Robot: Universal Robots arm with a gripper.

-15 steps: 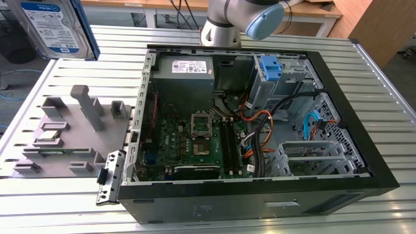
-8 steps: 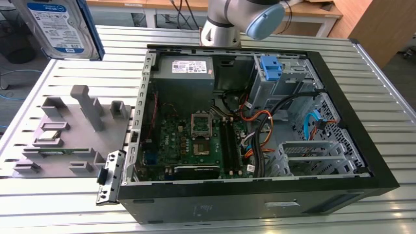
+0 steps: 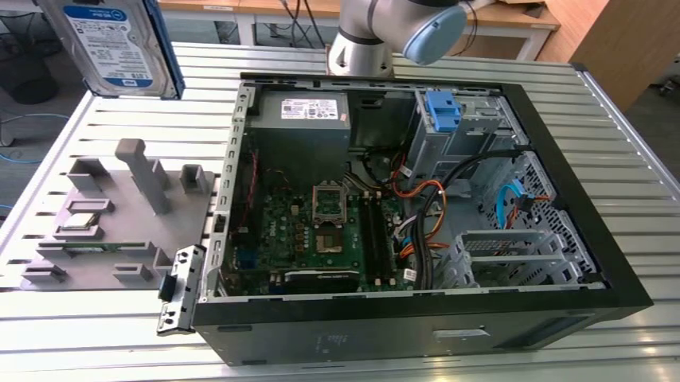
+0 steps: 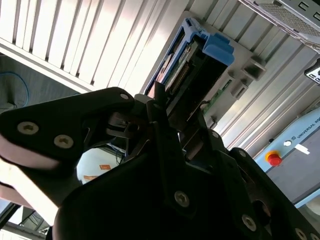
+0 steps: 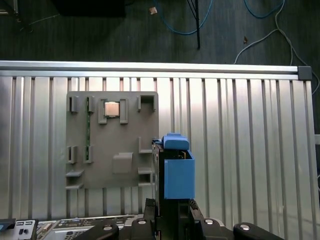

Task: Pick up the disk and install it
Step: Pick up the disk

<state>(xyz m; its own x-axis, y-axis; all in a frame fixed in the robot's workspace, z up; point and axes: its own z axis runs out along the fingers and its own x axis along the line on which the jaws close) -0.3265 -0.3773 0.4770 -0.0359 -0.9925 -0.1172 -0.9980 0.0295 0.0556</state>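
The disk [image 3: 111,44] is a silver-grey drive with a blue-and-white label in a blue bracket. In the exterior view it hangs upright in the air at the upper left, above the slatted table and away from the open computer case [image 3: 595,263]. Both wrist views show my gripper [image 5: 172,207] shut on the disk [image 5: 175,172], with the black fingers [image 4: 162,117] clamped on its sides. The blue bracket end [image 4: 217,47] points away from the wrist. The disk hovers over the edge of the grey fixture plate [image 5: 112,145].
The case lies open with a motherboard [image 3: 318,223], a grey power-supply box [image 3: 301,111], loose cables [image 3: 425,199] and a blue bracket [image 3: 443,111] in the drive bay. The fixture plate [image 3: 117,215] has upright posts. The arm's base [image 3: 361,44] stands behind the case.
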